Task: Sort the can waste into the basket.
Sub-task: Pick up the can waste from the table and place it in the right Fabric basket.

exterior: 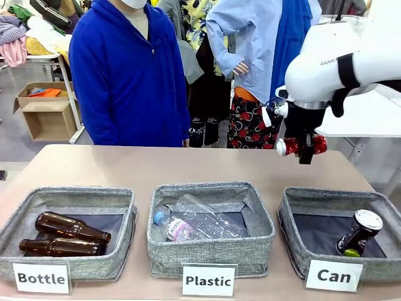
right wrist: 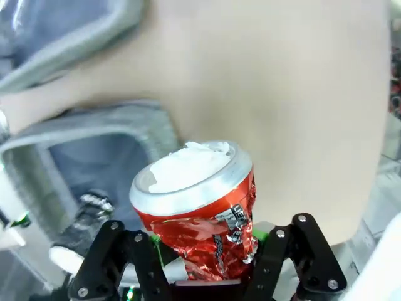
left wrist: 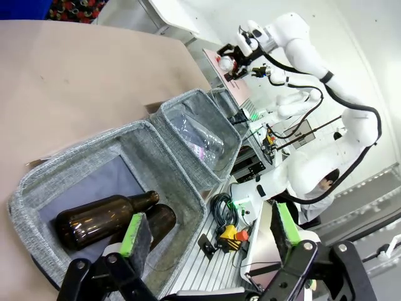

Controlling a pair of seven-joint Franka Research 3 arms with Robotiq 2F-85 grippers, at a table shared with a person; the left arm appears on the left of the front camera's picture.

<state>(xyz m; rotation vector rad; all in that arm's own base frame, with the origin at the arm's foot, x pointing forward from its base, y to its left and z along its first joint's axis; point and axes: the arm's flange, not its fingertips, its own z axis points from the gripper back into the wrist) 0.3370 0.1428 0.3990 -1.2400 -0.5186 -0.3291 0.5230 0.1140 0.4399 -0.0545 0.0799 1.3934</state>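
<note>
**Red can held aloft at right; black can in the Can bin**

I see the crushed red can (right wrist: 200,210) clamped between the right gripper (exterior: 305,148) fingers, held in the air at the right of the front frame, above bare table (exterior: 188,166) beyond the far rim of the Can basket (exterior: 294,241). Open tabletop lies under it. The black can (exterior: 359,232) stands tilted on that basket's floor at lower right. The Plastic bin (exterior: 210,248) holds a clear bottle (exterior: 194,222) at centre; the Bottle bin (exterior: 116,260) holds two brown bottles (exterior: 66,235) at lower left. My left gripper (left wrist: 210,235) stands wide and empty over the Bottle bin's edge. A person in blue (exterior: 128,75) stands at the far edge.
</note>
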